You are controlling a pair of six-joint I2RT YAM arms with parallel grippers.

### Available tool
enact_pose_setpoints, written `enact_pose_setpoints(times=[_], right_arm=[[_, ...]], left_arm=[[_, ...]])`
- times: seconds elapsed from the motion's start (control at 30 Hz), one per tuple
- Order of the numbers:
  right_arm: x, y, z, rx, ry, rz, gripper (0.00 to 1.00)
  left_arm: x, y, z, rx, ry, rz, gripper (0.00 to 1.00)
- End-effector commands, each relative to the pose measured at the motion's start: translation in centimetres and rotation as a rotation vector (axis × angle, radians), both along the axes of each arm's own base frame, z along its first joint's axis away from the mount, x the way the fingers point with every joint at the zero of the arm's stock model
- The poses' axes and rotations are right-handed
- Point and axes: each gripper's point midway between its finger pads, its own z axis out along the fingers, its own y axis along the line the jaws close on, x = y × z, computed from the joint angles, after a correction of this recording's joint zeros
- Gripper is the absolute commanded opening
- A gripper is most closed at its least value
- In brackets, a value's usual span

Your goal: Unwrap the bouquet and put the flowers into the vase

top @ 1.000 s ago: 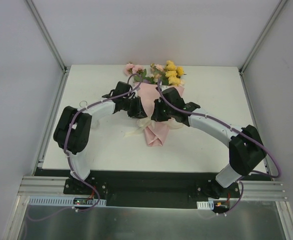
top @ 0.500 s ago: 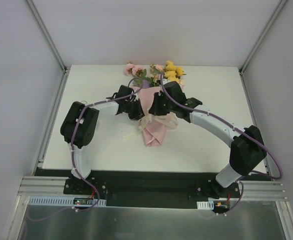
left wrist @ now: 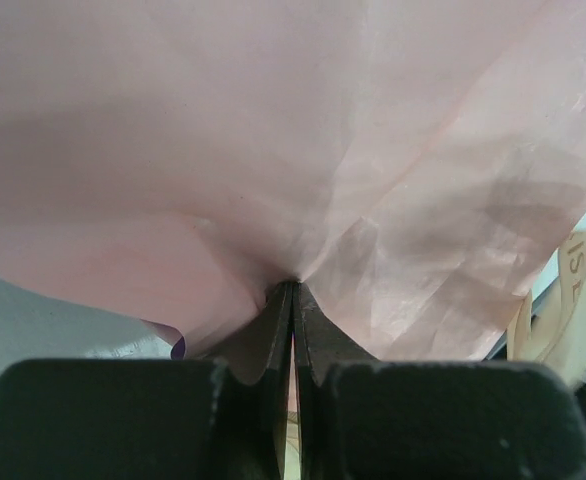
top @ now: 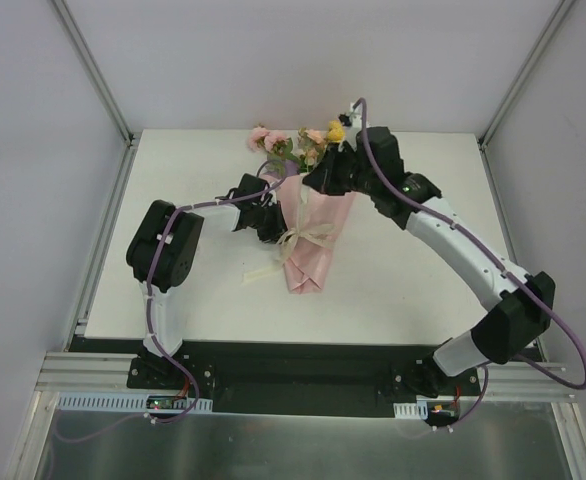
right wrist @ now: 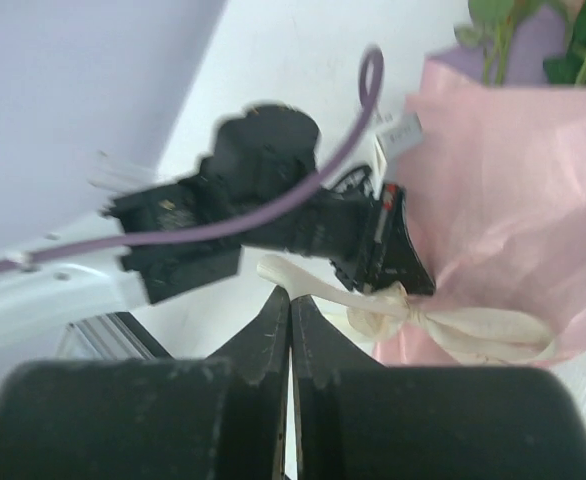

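The bouquet (top: 311, 235) lies mid-table, its pink paper cone pointing toward the arms, with a cream ribbon bow (top: 308, 238) tied around it. The flowers (top: 273, 142), pink and yellow roses on leafy stems, stick out at the far end. My left gripper (top: 276, 224) is shut on the paper's left edge, and in its wrist view the pinched pink fold (left wrist: 303, 200) fills the frame above the left gripper (left wrist: 293, 285). My right gripper (top: 318, 183) hangs raised over the cone's upper right. The right gripper (right wrist: 291, 296) is shut, with one ribbon tail (right wrist: 303, 280) held in its tips. The vase is out of view.
The white table (top: 193, 170) is bounded by metal frame rails (top: 101, 240) at the left and right and by grey walls behind. Another loose ribbon tail (top: 263, 272) trails on the table left of the cone's tip.
My left gripper closed on the paper's left edge. My right arm lifted from beside the bow and swung back and right, and it now covers most of the yellow roses.
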Motion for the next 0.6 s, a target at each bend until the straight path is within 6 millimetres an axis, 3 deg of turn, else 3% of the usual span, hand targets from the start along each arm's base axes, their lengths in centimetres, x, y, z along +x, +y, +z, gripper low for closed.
enact_pose_setpoints(times=[0.0, 0.07, 0.23, 0.3, 0.5, 0.57], right_arm=[[-0.9, -2.0, 12.0, 0.196, -0.193, -0.011, 0.01], [-1.4, -3.2, 15.2, 0.242, -0.248, -0.021, 0.01], [-1.6, -8.1, 20.7, 0.284, -0.382, -0.115, 0.01], [-1.7, -10.7, 21.7, 0.258, -0.434, -0.181, 0.01], [-1.4, -16.3, 20.0, 0.143, -0.455, -0.342, 0.01], [-1.9, -18.0, 21.1, 0.120, -0.497, -0.390, 0.01]], left_arm=[[-0.4, 0.7, -2.3, 0.067, 0.027, 0.014, 0.00], [-0.5, 0.8, -2.4, 0.069, 0.029, 0.015, 0.00], [-0.4, 0.8, -2.5, 0.076, 0.025, 0.011, 0.00], [-0.3, 0.6, -2.1, 0.065, 0.021, 0.010, 0.00], [0.4, 0.3, -0.5, 0.051, -0.012, 0.003, 0.00], [0.5, 0.3, -0.3, 0.053, -0.013, 0.003, 0.00]])
